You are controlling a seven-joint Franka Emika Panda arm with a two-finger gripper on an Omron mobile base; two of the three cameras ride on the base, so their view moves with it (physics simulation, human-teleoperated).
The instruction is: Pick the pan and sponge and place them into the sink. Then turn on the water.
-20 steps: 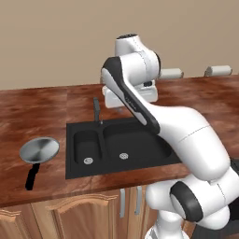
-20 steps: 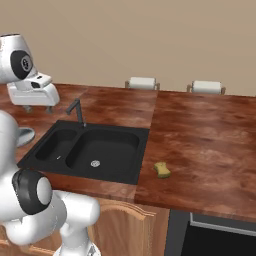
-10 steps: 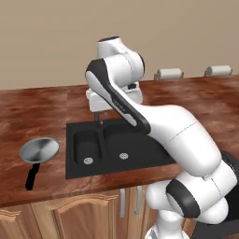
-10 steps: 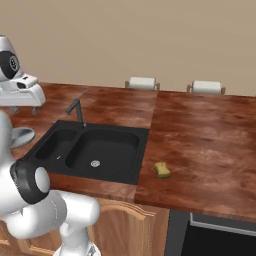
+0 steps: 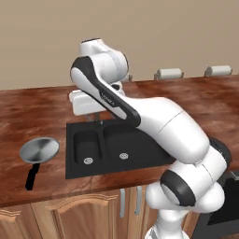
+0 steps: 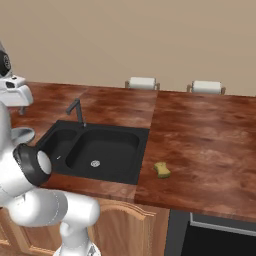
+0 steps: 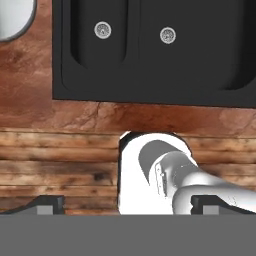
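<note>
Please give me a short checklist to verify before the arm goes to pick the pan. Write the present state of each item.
1. Gripper open and holding nothing: ok.
2. Pan on the counter left of the sink, handle toward the counter front: ok.
3. Both basins free to receive things: ok.
4. Sponge on the counter right of the sink, untouched: ok.
5. Faucet off, no stream visible: ok.
6. Gripper above the pan: not ok, it hangs in front of the sink.

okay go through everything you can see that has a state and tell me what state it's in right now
pan: on the counter left of the sink, empty, not held
sponge: on the counter right of the sink, not held
sink: both basins empty
faucet: off, no water running
hand: open, holding nothing
</note>
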